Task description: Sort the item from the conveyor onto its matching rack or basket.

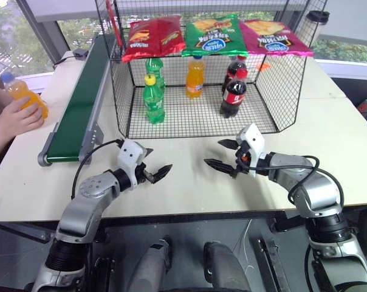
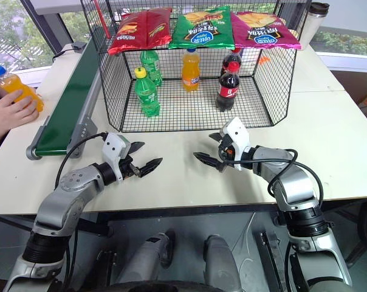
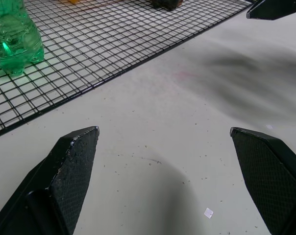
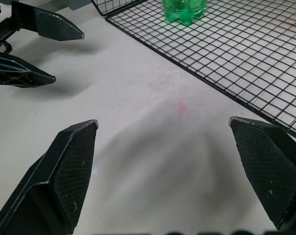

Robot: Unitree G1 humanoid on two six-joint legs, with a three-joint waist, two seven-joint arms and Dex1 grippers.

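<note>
Both my end effectors hover over the tabletop (image 1: 329,128) in front of the basket (image 1: 281,91), fingers spread wide, holding nothing: left end effector (image 1: 154,164), right end effector (image 1: 223,153). Orange soda bottle (image 1: 22,94) is off to my left, gripped in a person's hand (image 1: 16,118) beside the conveyor (image 1: 80,103), not on the belt. Inside the basket: two green bottles (image 1: 153,97), another orange one (image 1: 195,77), two colas (image 1: 233,91). Three chip bags (image 1: 211,34) lie on its top tier.
</note>
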